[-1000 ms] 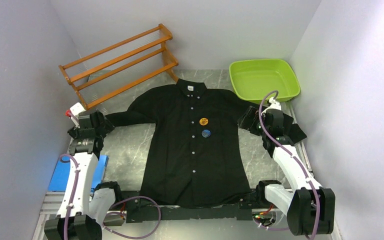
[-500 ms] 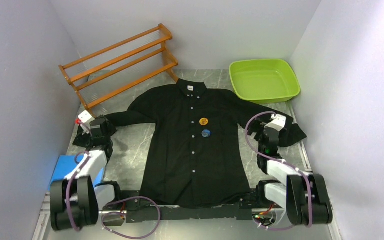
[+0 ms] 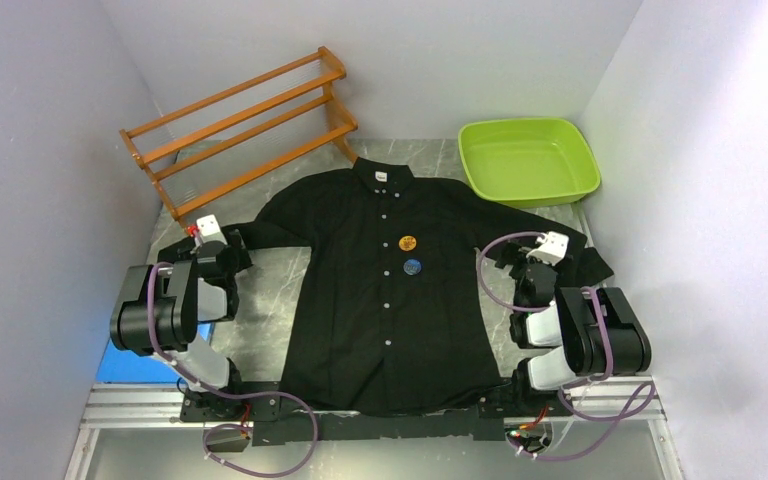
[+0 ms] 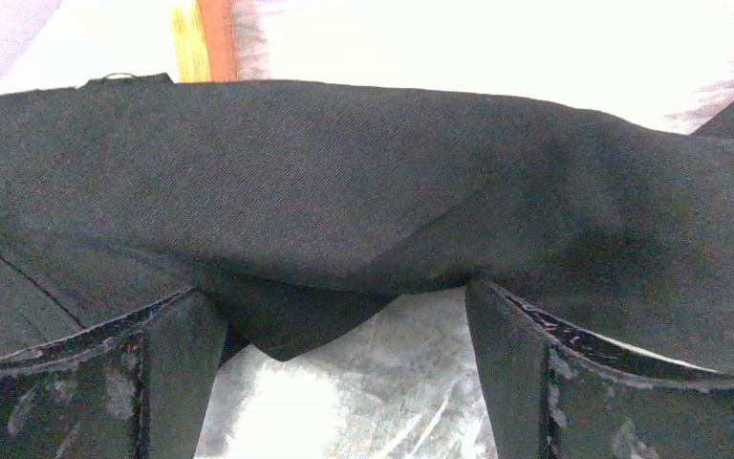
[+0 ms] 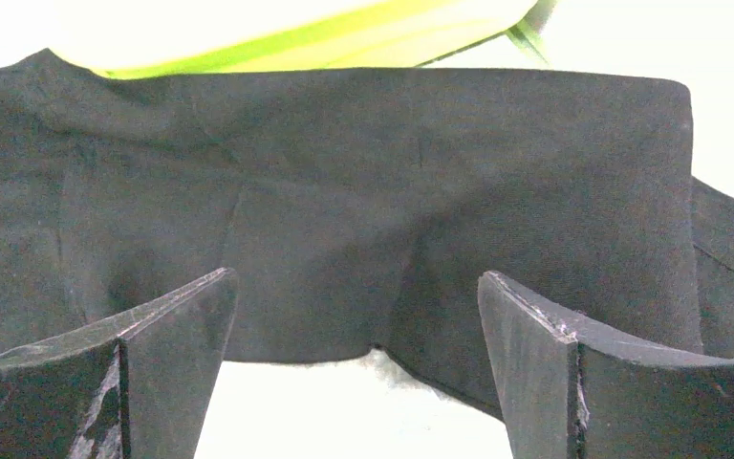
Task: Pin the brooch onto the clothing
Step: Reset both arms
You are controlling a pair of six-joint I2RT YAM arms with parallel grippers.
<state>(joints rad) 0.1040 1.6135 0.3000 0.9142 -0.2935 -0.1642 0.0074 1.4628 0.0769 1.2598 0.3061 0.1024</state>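
The black shirt (image 3: 390, 300) lies flat and face up in the middle of the table, collar at the far end. An orange round brooch (image 3: 408, 242) and a blue round brooch (image 3: 412, 266) sit on its chest, right of the button line. My left gripper (image 3: 222, 252) is low at the end of the left sleeve. In the left wrist view it (image 4: 336, 292) is open and empty, and the sleeve (image 4: 363, 191) lies just ahead of its fingertips. My right gripper (image 3: 516, 262) is at the right sleeve. It (image 5: 356, 279) is open and empty, with the sleeve (image 5: 344, 191) ahead.
A wooden two-tier rack (image 3: 240, 125) stands at the back left; its end shows in the left wrist view (image 4: 205, 38). A lime green tub (image 3: 530, 160) sits at the back right and shows in the right wrist view (image 5: 325, 43). A blue flat object (image 3: 120, 365) lies by the left arm's base.
Both grippers have moved lower at the sleeves. The shirt and both brooches have not moved.
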